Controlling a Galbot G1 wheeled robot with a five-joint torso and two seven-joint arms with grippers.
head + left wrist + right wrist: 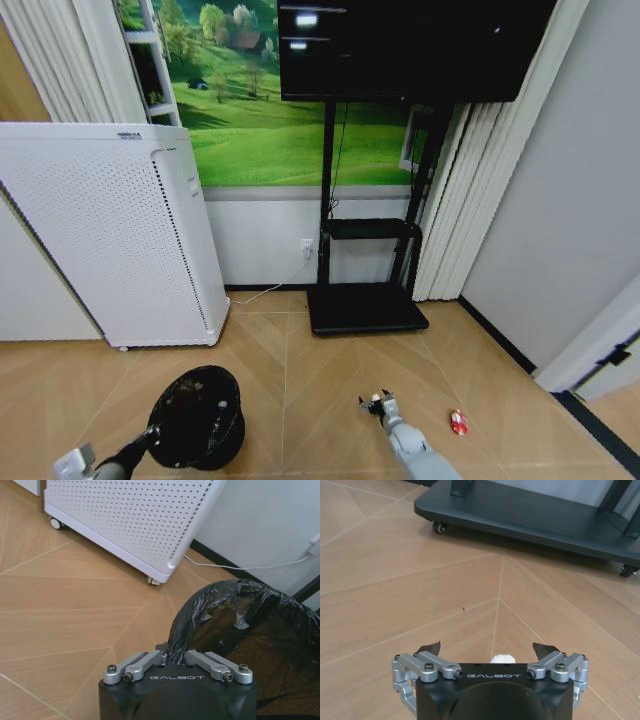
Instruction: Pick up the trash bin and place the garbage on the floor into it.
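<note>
Left gripper is clamped on the rim of the black trash bin, liner inside. Right gripper spread wide, empty, over the wooden floor. A red garbage piece lies nearby.

The left gripper grips the rim of the trash bin above the wood floor, with the right gripper near 1 red-and-white piece.
</note>
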